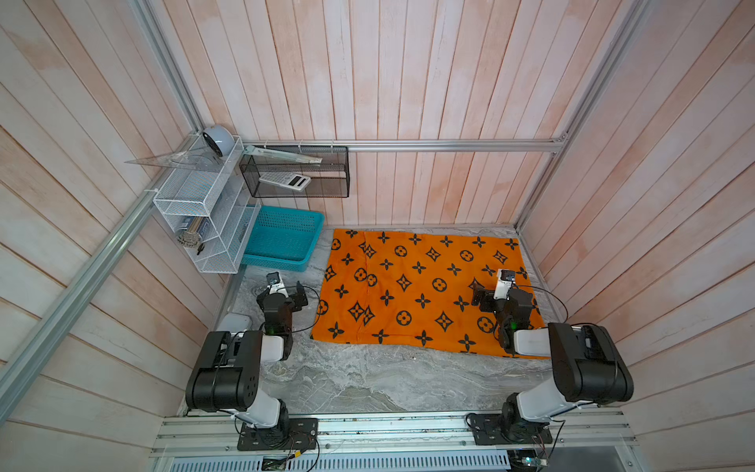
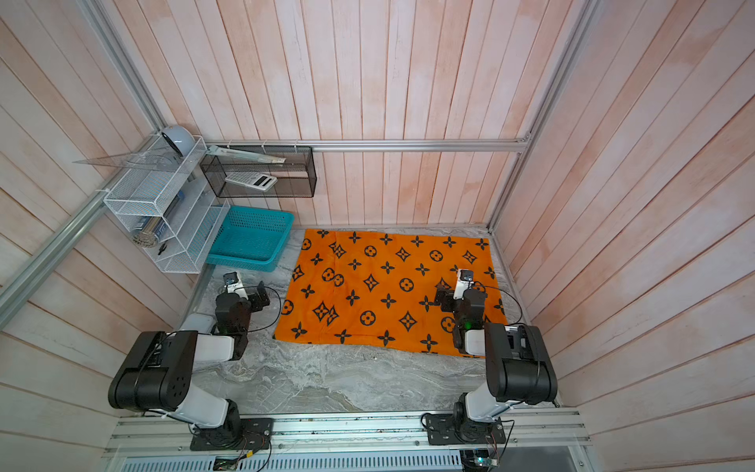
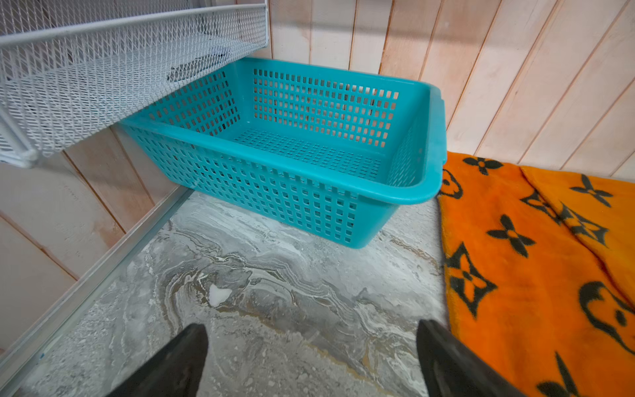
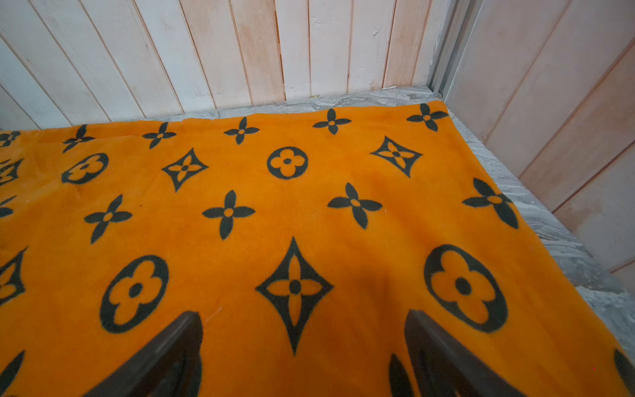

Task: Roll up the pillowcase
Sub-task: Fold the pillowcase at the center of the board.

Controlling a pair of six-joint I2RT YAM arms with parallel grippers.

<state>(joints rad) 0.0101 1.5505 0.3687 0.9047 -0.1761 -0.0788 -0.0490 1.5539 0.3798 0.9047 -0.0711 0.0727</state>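
Note:
The pillowcase (image 1: 425, 286) (image 2: 388, 286), bright orange with black flower and diamond motifs, lies spread flat on the back right part of the marble table (image 1: 367, 376). A crease runs front to back near its left side. My left gripper (image 1: 282, 288) (image 3: 311, 330) is open over bare table just left of the pillowcase (image 3: 532, 257), nothing between its fingers. My right gripper (image 1: 496, 288) (image 4: 302, 316) hangs open over the right part of the pillowcase (image 4: 275, 213), with only flat fabric showing between the fingers.
A teal mesh basket (image 1: 284, 241) (image 3: 275, 161) stands empty at the back left, just short of the pillowcase's corner. A white wire rack (image 1: 200, 204) and a black mesh shelf (image 1: 294, 171) hang above it. Wooden walls close in on three sides.

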